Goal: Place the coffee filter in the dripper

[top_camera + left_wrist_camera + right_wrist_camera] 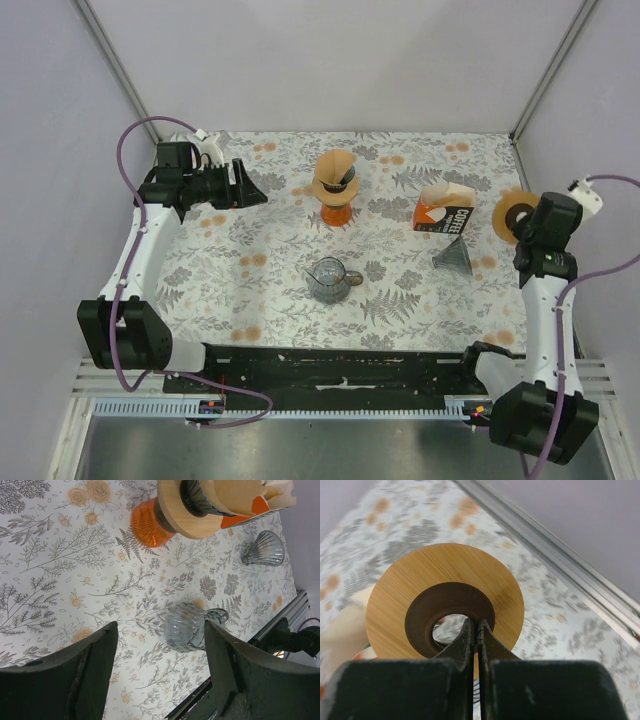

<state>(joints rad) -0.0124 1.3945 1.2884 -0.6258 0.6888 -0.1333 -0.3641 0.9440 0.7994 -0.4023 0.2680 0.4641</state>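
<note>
Left to right. The left gripper [160, 630] hangs over the floral tablecloth [240, 290], fingers spread wide apart and holding nothing. Ahead of it, well apart, stands the orange dripper [336, 213] with a wooden collar. A tan coffee filter [333, 168] sits in the top of the dripper; how deep it is seated cannot be told. In the left wrist view a glass jug [187, 627] shows in the gap between the fingers, beyond their tips and untouched.

Between the two grippers, nearer the right one, stands the filter box [445, 212]. Just beside it, on its near side, is a ribbed glass cone [455, 258].

The right gripper [475, 627] has its fingers pressed together on a wooden ring [445, 587]. They pinch it at the edge of the dark inner band, and the ring is held broad face up directly ahead of the fingertips. The filter box lies to the gripper's left, beyond the ring.
</note>
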